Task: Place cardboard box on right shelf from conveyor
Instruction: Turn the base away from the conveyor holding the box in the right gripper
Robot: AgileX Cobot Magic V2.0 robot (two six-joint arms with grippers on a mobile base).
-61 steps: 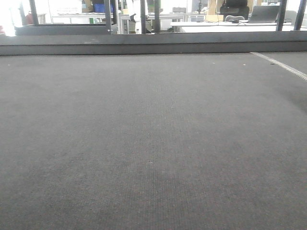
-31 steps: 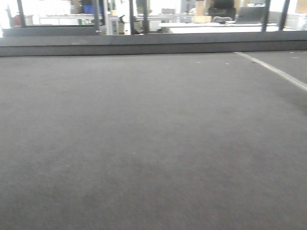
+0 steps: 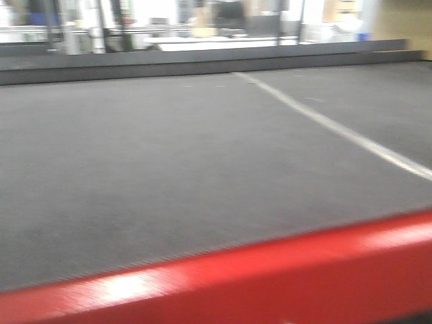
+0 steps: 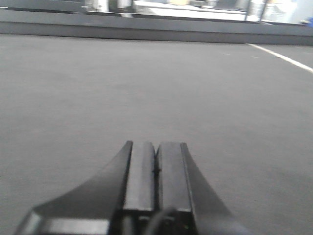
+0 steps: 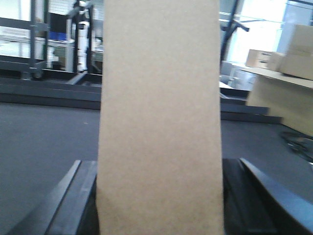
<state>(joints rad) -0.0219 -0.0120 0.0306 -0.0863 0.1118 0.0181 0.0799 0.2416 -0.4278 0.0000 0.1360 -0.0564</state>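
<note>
In the right wrist view the plain tan cardboard box [image 5: 160,117] fills the middle from top to bottom, held between the two dark fingers of my right gripper [image 5: 159,196], which is shut on it. The dark grey conveyor [image 3: 169,155] spreads across the front view, crossed by a white line [image 3: 337,128]; it also shows under the box [image 5: 39,137]. My left gripper [image 4: 156,149] hangs low over the belt [image 4: 146,83], shut with its pads pressed together and nothing between them. The right shelf is out of view.
A blurred red edge [image 3: 243,277] runs across the bottom of the front view. A dark rail [image 3: 202,64] borders the belt's far side. Brown boxes [image 5: 281,58] stand on a tan surface at the right. Frames and tables fill the background.
The front view has swung right: the white line has slid from the right edge toward the middle, and a red edge has come into view at the bottom.
</note>
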